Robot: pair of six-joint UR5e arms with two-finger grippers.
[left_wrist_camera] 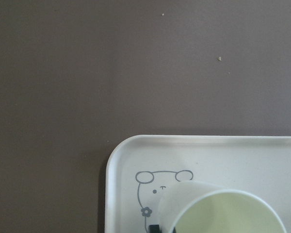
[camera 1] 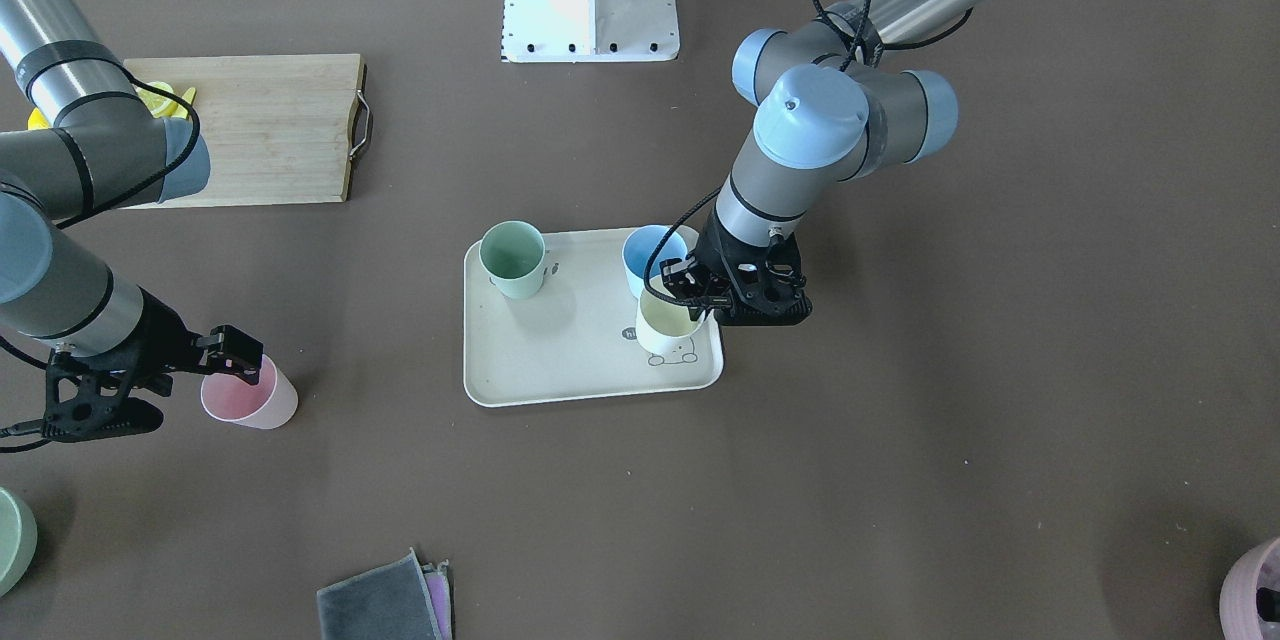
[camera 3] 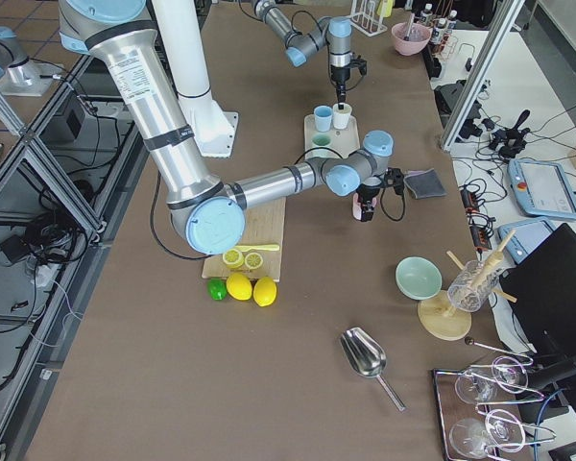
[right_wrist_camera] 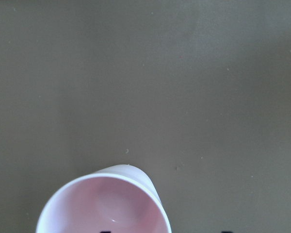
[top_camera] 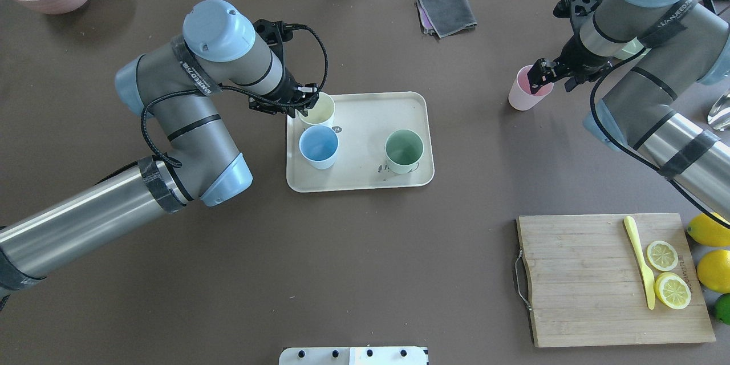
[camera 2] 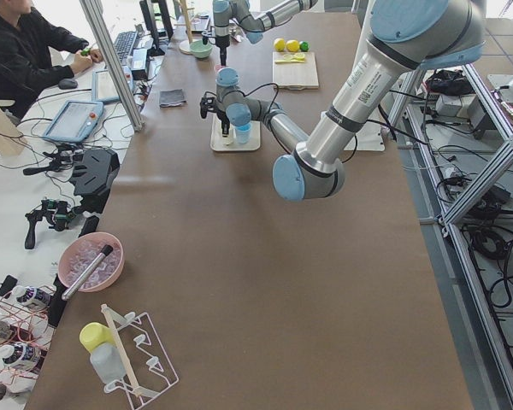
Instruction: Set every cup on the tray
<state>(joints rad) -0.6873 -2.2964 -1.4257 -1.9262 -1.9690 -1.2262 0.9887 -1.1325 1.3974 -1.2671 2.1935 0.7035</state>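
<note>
We're looking at four small handleless tapered matte plastic cups: pastel blue cup (top_camera: 319, 146), mint green cup (top_camera: 404, 151), pale cream-yellow cup (top_camera: 320, 113) and pink cup (top_camera: 520, 96). All are sitting mouth up. The cream-yellow one is looking slightly tilted in the front-facing view. Blue and green are standing on the cream-beige rectangular tray (top_camera: 365, 120) with rounded corners and a raised rim. A cartoon bear print (left_wrist_camera: 157, 187) is showing at one corner.

The tray is lying mid-way across the dark brown table (top_camera: 342, 268). A wooden cutting board (top_camera: 576, 279) carrying lemon slices (top_camera: 662, 255) is sitting on the robot's right, and a folded grey cloth (top_camera: 447, 8) is lying at the far edge. An operator (camera 2: 21, 47) is sitting at a desk alongside.

The left gripper (top_camera: 305, 104) is pinching the cream-yellow cup's rim, narrow, over the bear corner just beside the blue cup. We can't tell whether the base is touching the tray. The right gripper (top_camera: 539, 75) is straddling the pink cup's rim with its fingers apart, one inside and one outside, not clamping. The pink cup is standing on the table, well apart from the tray.
</note>
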